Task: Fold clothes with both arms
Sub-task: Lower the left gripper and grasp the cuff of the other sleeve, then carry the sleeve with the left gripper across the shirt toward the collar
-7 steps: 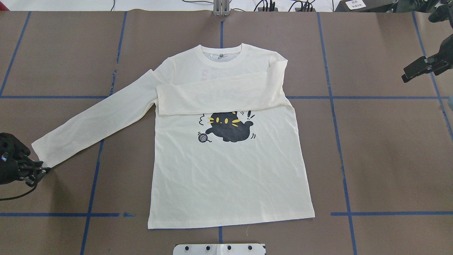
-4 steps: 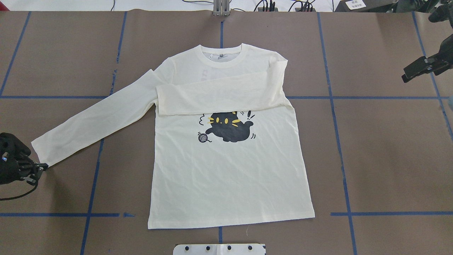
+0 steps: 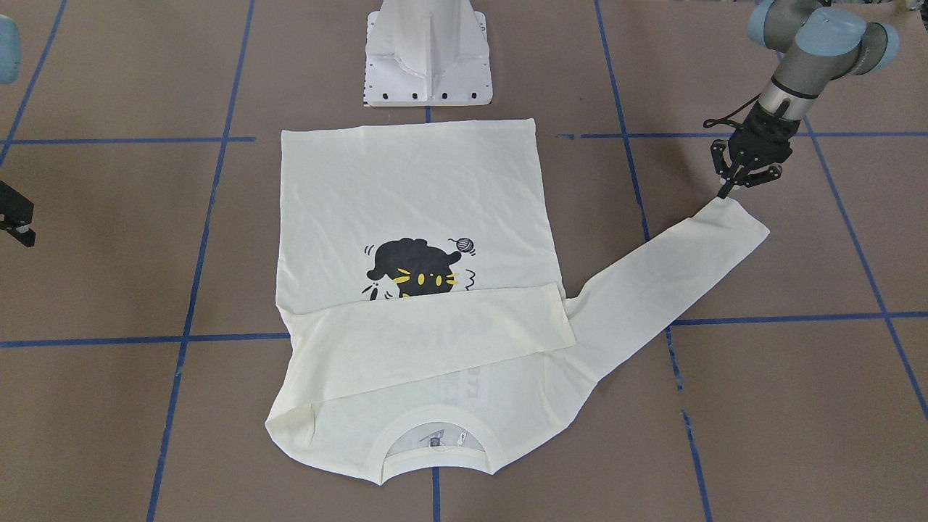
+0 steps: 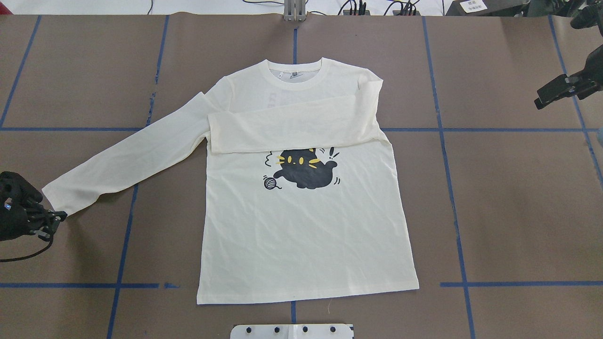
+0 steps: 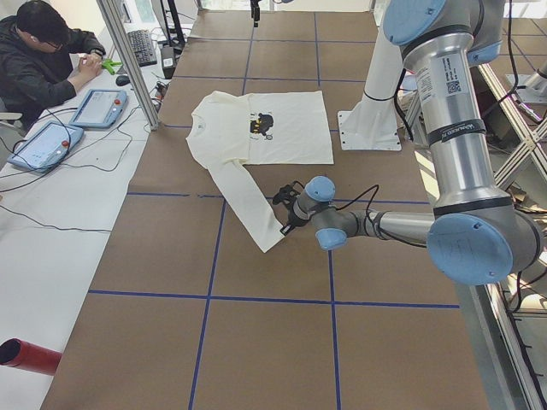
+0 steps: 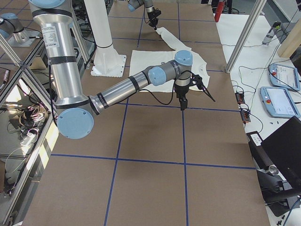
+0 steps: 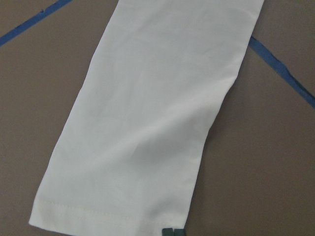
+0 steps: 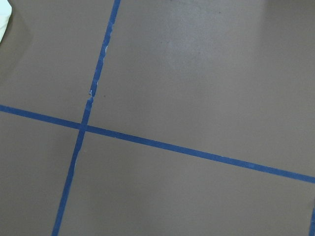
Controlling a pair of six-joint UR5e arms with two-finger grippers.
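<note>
The cream long-sleeved shirt (image 4: 301, 226) lies flat with its black cat print (image 4: 304, 172) facing up. One sleeve (image 4: 292, 127) is folded across the chest. The other sleeve (image 4: 127, 160) stretches out over the brown table towards my left gripper (image 4: 57, 216). That gripper (image 3: 725, 192) is shut on the near corner of the cuff (image 7: 123, 216), and the cloth beside it is slightly rippled. My right gripper (image 6: 197, 100) hangs open above bare table well away from the shirt, with one black finger (image 4: 551, 95) showing at the right edge.
The white pedestal base (image 3: 428, 58) stands at the shirt's hem side. Blue tape lines (image 8: 147, 140) grid the table. A person (image 5: 38, 51) sits at a side table with tablets (image 5: 94, 107). A red cylinder (image 5: 26, 354) lies on that table's edge.
My left gripper's fingers have closed onto the cuff corner. The cuff end has shifted slightly and a ripple with shadow has appeared beside it. The right arm has stayed still.
</note>
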